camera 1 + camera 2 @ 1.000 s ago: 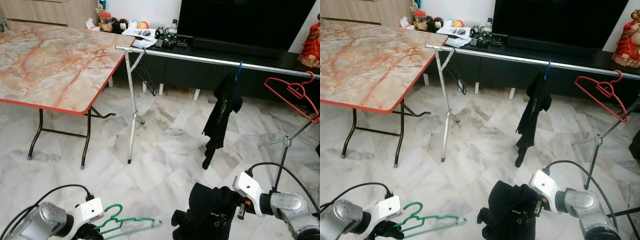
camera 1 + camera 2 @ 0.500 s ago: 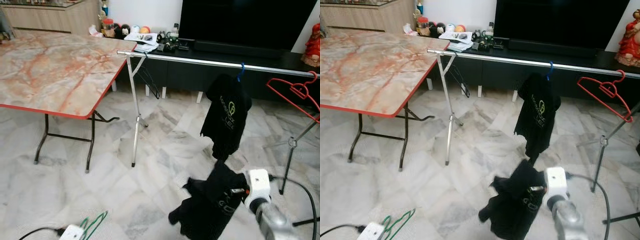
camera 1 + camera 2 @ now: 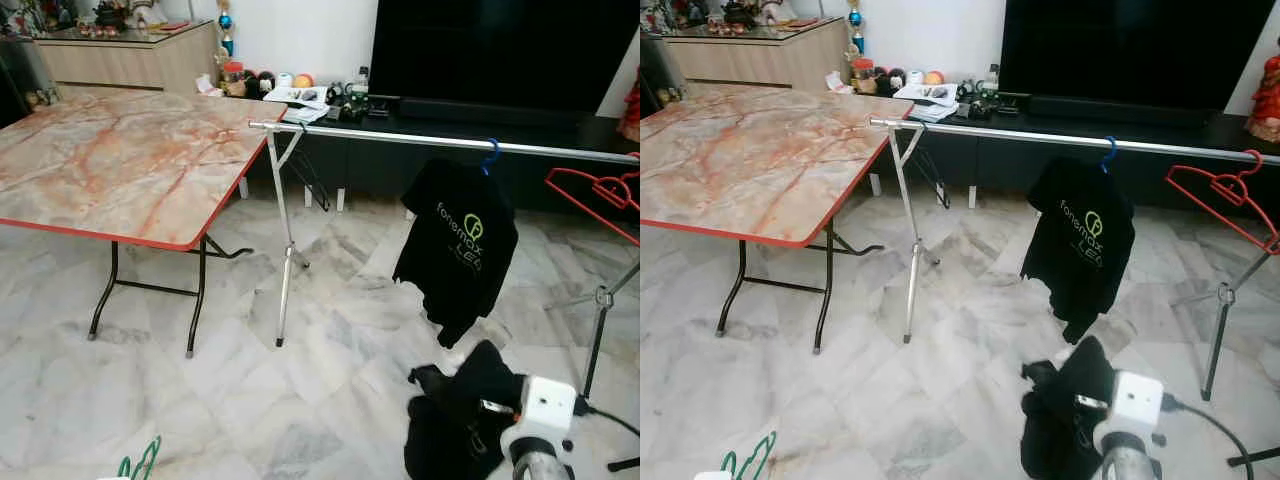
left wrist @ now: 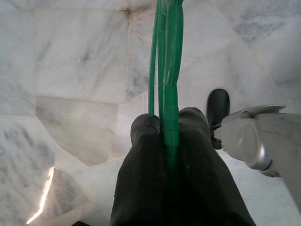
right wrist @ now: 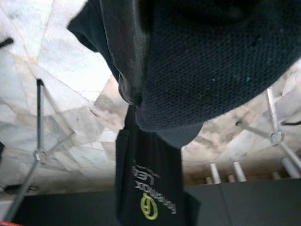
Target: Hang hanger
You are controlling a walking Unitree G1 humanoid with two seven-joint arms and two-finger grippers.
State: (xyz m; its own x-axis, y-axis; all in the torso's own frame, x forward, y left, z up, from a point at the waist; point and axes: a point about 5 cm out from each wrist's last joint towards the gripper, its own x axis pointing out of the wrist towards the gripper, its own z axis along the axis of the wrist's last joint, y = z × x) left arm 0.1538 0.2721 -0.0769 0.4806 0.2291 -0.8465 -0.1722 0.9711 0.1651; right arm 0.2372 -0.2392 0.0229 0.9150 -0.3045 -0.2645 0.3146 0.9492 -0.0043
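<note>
Two garments show: one black shirt [image 3: 458,250] hangs on the silver rail [image 3: 440,141] beside the marble table [image 3: 110,160], another black shirt [image 3: 1065,405] is bunched in the closed right gripper [image 5: 136,61]. Left gripper [image 4: 164,127] clamps the green hanger [image 4: 167,56] (low, near the floor).

home living room, large dark tv [image 3: 500,50] on low cabinet [image 3: 560,130], marble floor [image 3: 330,340], folding table [image 3: 120,150], clothes rail [image 3: 400,138]

Rail [image 3: 400,137] is bare between the dark hanger near its left end and the hung black shirt [image 3: 458,247]; red hanger [image 3: 1223,203] occupies the right.
</note>
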